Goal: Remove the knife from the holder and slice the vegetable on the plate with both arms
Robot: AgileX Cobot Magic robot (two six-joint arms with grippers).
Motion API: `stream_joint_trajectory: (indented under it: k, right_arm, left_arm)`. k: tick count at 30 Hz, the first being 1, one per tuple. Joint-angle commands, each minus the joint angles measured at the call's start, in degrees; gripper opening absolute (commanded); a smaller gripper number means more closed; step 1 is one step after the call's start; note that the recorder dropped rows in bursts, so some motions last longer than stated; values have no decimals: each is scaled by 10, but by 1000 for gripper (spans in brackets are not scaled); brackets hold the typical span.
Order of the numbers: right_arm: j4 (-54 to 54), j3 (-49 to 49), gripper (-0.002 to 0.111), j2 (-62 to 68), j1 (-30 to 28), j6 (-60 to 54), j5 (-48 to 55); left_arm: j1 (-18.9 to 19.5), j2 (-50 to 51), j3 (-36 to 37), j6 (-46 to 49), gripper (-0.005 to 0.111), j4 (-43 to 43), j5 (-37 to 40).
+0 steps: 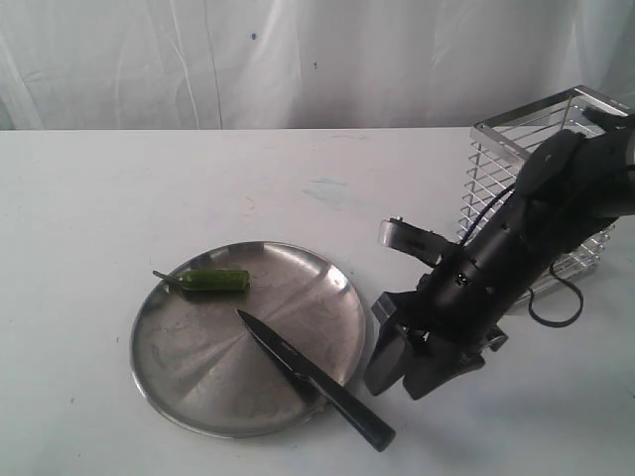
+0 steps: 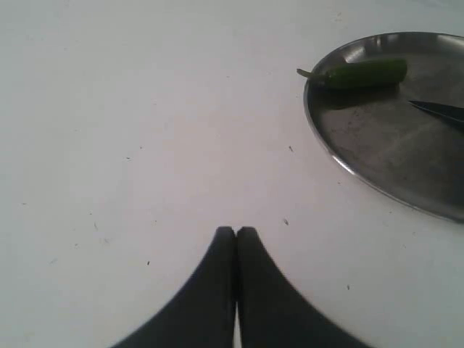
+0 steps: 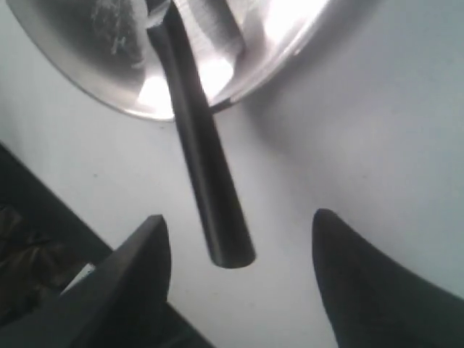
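My right gripper (image 3: 239,217) stands spread wide. The knife (image 1: 313,382) handle lies loose below its fingers and touches neither. The blade rests on the plate (image 1: 189,347) near the tabletop's (image 1: 99,198) front edge, with the handle jutting over the rim toward the right arm (image 1: 516,238). The vegetable (image 1: 218,282) lies by the plate's far rim, apart from the blade tip. The holder (image 1: 491,169) stands at the right edge behind that arm, a cable loop (image 1: 556,302) beside it. My left gripper (image 2: 235,233) is pressed together over white tabletop beside the plate. A white curtain (image 1: 298,59) hangs behind. Open tabletop runs from the plate to the left edge.
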Motion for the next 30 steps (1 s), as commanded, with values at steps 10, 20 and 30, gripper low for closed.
stream_joint_trajectory:
  k: [10, 20, 30]
  right_arm:
    - [61, 0, 54, 46, -3, -57, 28]
    - [54, 0, 54, 83, -3, -57, 41]
    - [83, 0, 54, 97, 0, -84, 44]
  left_arm:
    - [-3, -2, 2, 0, 0, -1, 0]
    - [-3, -2, 2, 0, 0, -1, 0]
    - [-3, -2, 2, 0, 0, -1, 0]
